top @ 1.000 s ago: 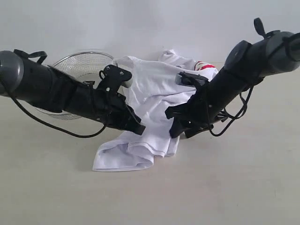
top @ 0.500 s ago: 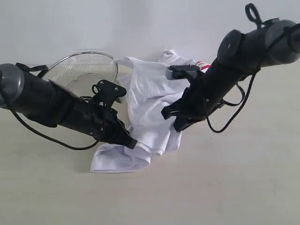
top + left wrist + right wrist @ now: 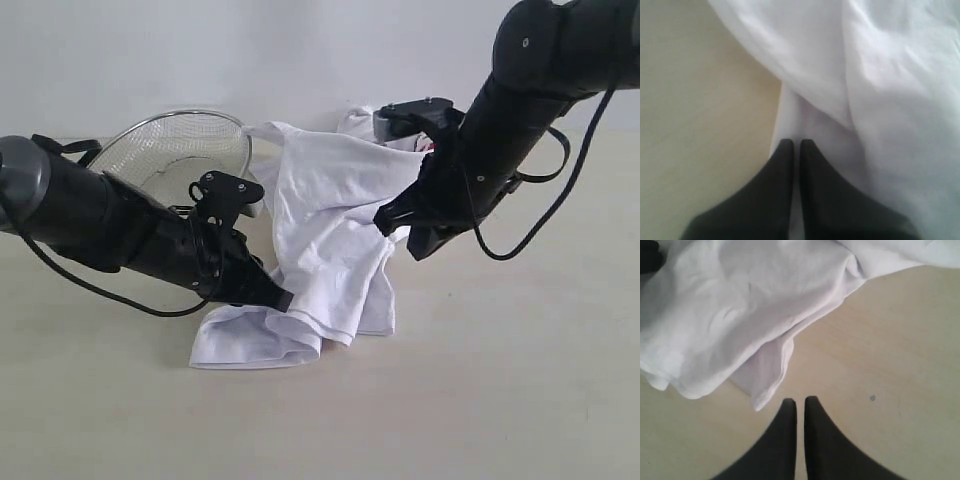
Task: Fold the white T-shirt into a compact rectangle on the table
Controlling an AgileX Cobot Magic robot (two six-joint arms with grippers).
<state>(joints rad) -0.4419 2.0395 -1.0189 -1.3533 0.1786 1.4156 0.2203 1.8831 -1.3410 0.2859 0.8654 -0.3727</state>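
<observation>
The white T-shirt lies crumpled on the table, its upper part draped up toward the basket and its hem spread on the tabletop. My left gripper reaches low into the shirt's left fold. In the left wrist view that gripper is shut, with white cloth showing in the thin slit between its fingers. My right gripper hovers at the shirt's right edge. In the right wrist view the right gripper is shut and holds nothing, over bare table, just off the hem.
A round wire-mesh basket stands tilted behind the left arm, touching the shirt's back edge. A pale wall rises behind the table. Black cables hang from both arms.
The right arm has lifted and swung back to the right, and its jaws have closed on nothing. The left arm has slid lower and leftward along the shirt; the hem has spread slightly.
</observation>
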